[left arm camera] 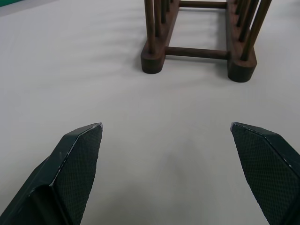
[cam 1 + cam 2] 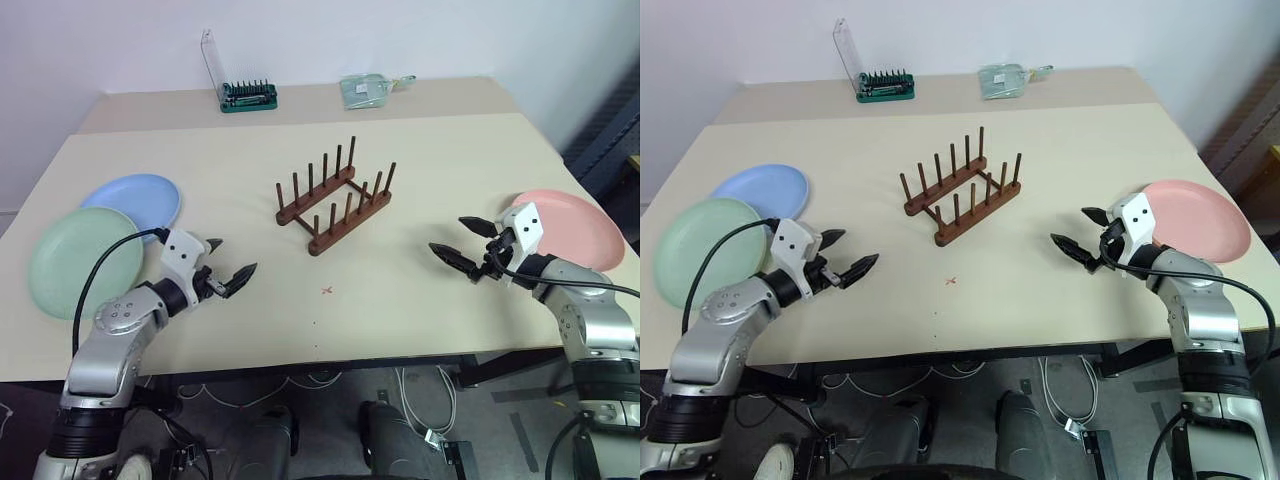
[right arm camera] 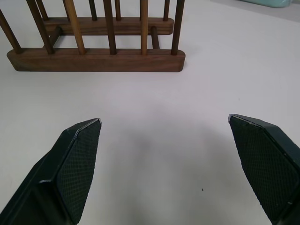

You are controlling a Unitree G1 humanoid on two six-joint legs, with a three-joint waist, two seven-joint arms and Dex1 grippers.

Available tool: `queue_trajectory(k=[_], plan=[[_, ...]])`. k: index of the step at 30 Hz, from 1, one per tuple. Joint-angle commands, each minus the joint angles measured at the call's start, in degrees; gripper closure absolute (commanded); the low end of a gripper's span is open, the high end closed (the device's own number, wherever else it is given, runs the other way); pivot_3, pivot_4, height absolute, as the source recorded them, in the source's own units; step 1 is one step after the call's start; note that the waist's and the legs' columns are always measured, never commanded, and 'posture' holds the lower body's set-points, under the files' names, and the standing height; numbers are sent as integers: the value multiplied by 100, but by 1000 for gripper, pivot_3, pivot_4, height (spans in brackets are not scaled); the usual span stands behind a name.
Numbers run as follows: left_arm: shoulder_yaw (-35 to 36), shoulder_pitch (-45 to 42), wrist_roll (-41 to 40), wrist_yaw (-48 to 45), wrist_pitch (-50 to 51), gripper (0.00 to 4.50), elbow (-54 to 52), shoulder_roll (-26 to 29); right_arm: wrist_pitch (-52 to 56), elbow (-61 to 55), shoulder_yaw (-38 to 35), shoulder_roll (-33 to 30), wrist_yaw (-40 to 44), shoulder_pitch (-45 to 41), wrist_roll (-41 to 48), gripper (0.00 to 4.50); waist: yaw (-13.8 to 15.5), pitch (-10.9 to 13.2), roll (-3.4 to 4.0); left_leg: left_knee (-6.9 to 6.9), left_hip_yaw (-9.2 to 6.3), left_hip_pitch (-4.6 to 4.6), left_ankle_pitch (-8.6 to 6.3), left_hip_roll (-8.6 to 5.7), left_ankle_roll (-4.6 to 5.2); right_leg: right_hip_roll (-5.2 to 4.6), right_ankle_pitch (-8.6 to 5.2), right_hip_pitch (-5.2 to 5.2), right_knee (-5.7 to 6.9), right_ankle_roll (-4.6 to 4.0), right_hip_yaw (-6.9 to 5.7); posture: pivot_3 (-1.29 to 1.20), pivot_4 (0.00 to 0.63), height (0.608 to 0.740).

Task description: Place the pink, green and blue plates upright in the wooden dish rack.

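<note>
The table (image 2: 420,300) bore the wooden dish rack (image 2: 334,196) at centre. Green plate (image 2: 82,260) and blue plate (image 2: 135,200) lay at nine o'clock beside the wide-spread left gripper (image 2: 229,261); the pink plate (image 2: 565,228) lay at three o'clock, beside the wide-spread, empty right gripper (image 2: 462,241).

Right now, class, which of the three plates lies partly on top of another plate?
The green plate: its far edge overlaps the rim of the blue plate at the table's left. The pink plate lies alone at the right.
</note>
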Motion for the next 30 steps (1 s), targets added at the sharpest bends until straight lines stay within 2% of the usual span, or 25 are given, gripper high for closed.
queue_trajectory(k=[1,7,13,16,23,30], plan=[[-2,2,11,29,-36,0,-236,6,-4,-207,-58,-112,24,-120,14,58,0,0,0,0,0,0,0,0,0,0,0,0,0,0,0,0,150,740],[-12,77,-1,70,-45,0,-304,-18,50,-351,43,7,-47,-133,-23,58,-8,0,0,0,0,0,0,0,0,0,0,0,0,0,0,0,150,740],[-378,-8,-9,-119,59,0,-331,24,261,-868,142,113,-109,159,57,58,3,0,0,0,0,0,0,0,0,0,0,0,0,0,0,0,150,740],[-847,-247,42,-300,96,0,-258,-104,384,-1223,190,281,-280,375,93,58,21,0,-1,0,-1,-1,0,-1,0,0,0,0,0,0,0,0,150,740],[-1735,-1117,647,-132,-65,0,753,-823,661,-1813,57,370,-577,660,216,58,9,-2,2,3,-1,0,0,-5,0,-1,0,3,1,1,0,0,150,740],[-1992,-2070,1187,100,-623,0,2353,-1401,898,-2367,-115,359,-891,1145,260,58,31,-3,-2,8,-1,-1,0,-7,0,-2,0,6,-1,2,-1,0,150,740]])
